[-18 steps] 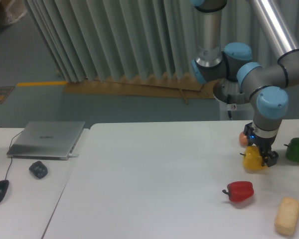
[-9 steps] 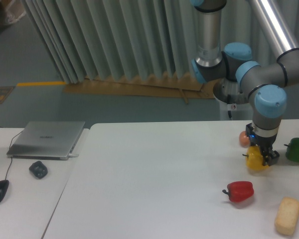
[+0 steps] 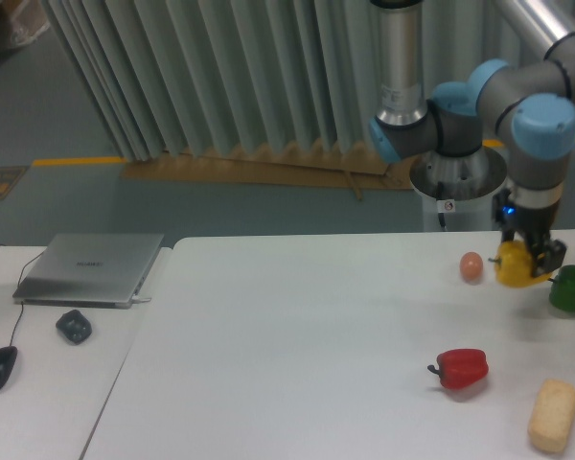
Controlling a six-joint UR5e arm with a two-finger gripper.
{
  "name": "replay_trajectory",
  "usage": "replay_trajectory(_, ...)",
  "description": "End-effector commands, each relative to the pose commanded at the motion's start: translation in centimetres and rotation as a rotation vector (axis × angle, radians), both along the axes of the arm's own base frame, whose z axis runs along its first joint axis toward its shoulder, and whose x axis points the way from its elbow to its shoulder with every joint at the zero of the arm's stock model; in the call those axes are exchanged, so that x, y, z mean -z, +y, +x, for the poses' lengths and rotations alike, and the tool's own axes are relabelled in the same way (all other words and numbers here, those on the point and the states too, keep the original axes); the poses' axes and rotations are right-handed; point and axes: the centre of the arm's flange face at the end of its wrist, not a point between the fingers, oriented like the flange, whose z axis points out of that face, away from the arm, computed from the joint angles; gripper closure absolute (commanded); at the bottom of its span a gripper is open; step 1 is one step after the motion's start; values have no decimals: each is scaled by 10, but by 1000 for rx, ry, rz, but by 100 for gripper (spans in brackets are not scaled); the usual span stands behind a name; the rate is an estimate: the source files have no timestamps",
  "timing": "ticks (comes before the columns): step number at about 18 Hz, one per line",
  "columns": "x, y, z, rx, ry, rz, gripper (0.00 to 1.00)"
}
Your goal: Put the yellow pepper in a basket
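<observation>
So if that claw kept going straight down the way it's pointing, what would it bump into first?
Probably bare table. The gripper points down, shut on the yellow pepper, which would touch first. The green pepper sits close beside its path, though depth is hard to judge.

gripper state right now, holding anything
Gripper: closed on the yellow pepper, holding it lifted above the table.
</observation>
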Motion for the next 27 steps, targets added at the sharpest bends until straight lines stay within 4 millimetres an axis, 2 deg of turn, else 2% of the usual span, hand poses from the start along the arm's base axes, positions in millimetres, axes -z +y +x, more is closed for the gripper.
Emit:
replay_trajectory(14, -6, -101, -86, 73, -7, 26, 37)
replay_trajectory(20, 27, -131, -132, 117, -31, 30, 37)
replay_trajectory(24, 56, -155, -167, 155, -11, 39, 37)
replay_trajectory(27, 68, -161, -183, 160, -14, 40, 37)
